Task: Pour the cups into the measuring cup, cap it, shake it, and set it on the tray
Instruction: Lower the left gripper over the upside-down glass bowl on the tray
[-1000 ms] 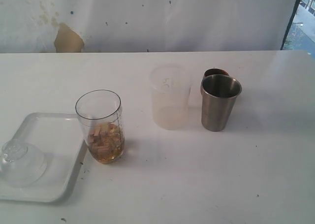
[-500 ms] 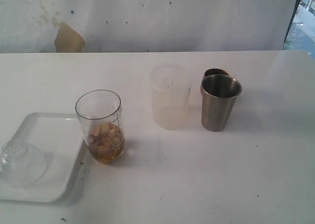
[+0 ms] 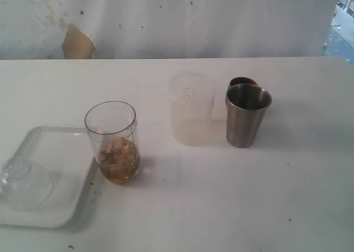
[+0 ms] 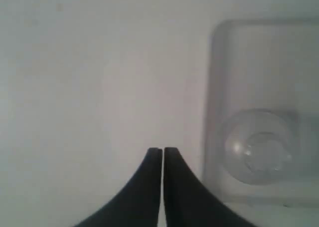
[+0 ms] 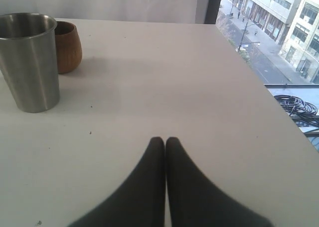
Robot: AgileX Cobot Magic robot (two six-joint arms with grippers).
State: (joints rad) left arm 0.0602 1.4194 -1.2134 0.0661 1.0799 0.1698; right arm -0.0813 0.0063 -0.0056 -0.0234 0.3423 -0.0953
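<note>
Pressing tip to tip, the left gripper (image 4: 162,153) has its black fingers shut flat against each other above the bare white table (image 4: 89,87). A rounded corner of the tray (image 4: 264,52) and the clear domed lid (image 4: 259,147) lying in it are just beside it. The right gripper (image 5: 165,140) is likewise closed on itself, well above the table, with the steel cup (image 5: 30,62) and the wooden cup (image 5: 68,46) well apart from it and the table's edge near.

In the exterior view the measuring cup (image 3: 112,141) stands upright, long axis vertical and mouth up, with tan pieces in amber liquid at its bottom. The tray's rim lies right at its base at 9 o'clock; whether they touch I cannot tell. The lid sits at 8 o'clock from it. The frosted tumbler (image 3: 191,111) stands upright at 2 o'clock, well apart, with the steel cup just beside it at 3 o'clock and the wooden cup tucked behind the steel one at 12. Open table spreads from 3 round to 6 o'clock of the measuring cup, out to the near edge.
</note>
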